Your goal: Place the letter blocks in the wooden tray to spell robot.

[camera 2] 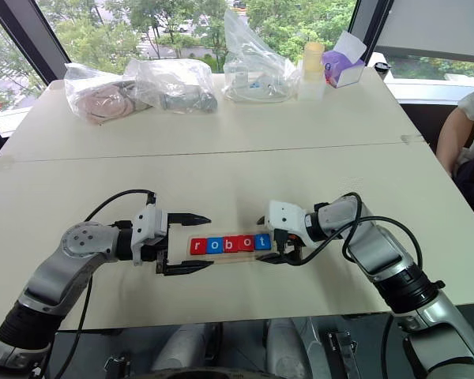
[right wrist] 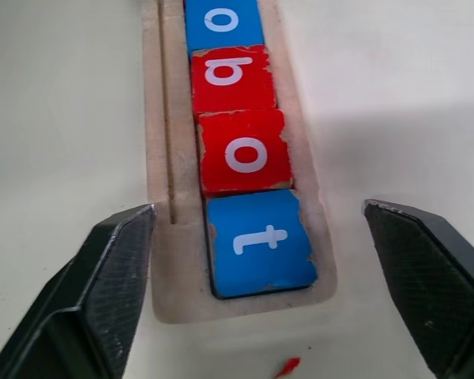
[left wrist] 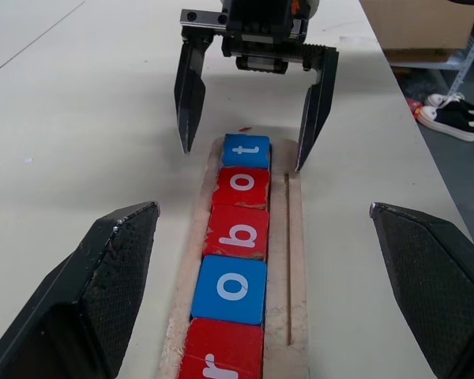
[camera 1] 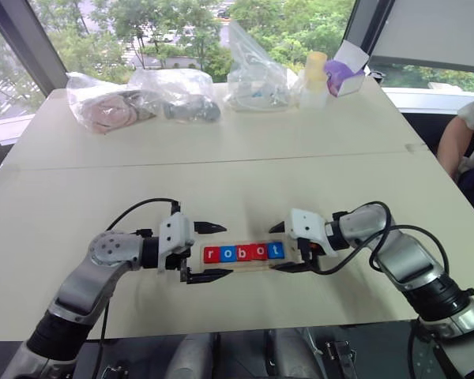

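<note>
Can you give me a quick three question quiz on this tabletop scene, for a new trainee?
1. True or false: the wooden tray holds five letter blocks.
2. What colour is the t block? A red, B blue, C green.
3. Fill in: both the left gripper and the right gripper are ____.

Key: 1 true. 2 B. 3 open, one at each end of the tray, holding nothing.
</note>
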{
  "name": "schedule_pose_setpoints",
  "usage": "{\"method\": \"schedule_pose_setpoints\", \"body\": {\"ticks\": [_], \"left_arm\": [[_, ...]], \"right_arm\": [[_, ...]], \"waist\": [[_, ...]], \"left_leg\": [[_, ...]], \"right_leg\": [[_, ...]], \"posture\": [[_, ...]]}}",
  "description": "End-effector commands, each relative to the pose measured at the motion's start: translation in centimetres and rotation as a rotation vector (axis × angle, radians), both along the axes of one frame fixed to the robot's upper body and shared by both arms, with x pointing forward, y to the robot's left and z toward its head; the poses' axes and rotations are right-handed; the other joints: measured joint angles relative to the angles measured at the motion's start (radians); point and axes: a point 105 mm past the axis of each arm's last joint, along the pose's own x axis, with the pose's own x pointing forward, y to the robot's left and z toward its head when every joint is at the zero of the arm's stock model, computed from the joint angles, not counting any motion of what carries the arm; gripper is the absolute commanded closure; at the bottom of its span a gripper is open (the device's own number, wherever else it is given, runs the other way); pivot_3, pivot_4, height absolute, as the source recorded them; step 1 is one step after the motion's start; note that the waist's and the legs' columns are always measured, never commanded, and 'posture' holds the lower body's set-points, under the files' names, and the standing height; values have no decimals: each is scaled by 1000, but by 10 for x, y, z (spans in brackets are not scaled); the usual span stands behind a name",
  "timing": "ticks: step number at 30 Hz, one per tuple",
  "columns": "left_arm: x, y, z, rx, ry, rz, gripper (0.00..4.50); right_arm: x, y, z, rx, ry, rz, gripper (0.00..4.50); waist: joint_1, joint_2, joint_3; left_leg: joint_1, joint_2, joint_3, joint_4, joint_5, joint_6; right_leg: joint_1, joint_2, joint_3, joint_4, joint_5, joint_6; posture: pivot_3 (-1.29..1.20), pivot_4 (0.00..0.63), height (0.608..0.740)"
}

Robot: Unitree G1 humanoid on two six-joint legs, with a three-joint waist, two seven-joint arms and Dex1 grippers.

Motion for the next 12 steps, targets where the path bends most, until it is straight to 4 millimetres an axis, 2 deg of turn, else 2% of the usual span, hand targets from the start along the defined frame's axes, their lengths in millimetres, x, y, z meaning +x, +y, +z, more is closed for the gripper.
{"method": "schedule_pose_setpoints", "body": {"ticks": [1,6,9,12], "left_arm": [[-3,3,13,-10,-18,-1,0],[0,16,10,46,12,62,0],[-4,28,7,84,31,77,0],[-7,32,11,63,50,69,0]], "right_arm": [[-3,-9,41,64,-69,-34,30],[-26,-28,63,92,-28,-89,30],[-37,-40,66,77,-21,-141,30],[-46,-44,67,73,5,-162,30]], "waist": [[1,0,0],[5,0,0],[2,0,0],[1,0,0]], "left_leg": [[0,0,0,0,0,0],[0,0,-1,0,0,0],[-1,0,-1,-1,0,0],[0,0,0,0,0,0]], "right_leg": [[0,0,0,0,0,0],[0,-1,0,0,0,0],[0,-2,0,-1,0,0],[0,-2,0,0,-1,-2]], "posture": [[0,150,740],[0,150,740],[0,150,740],[0,150,740]]}}
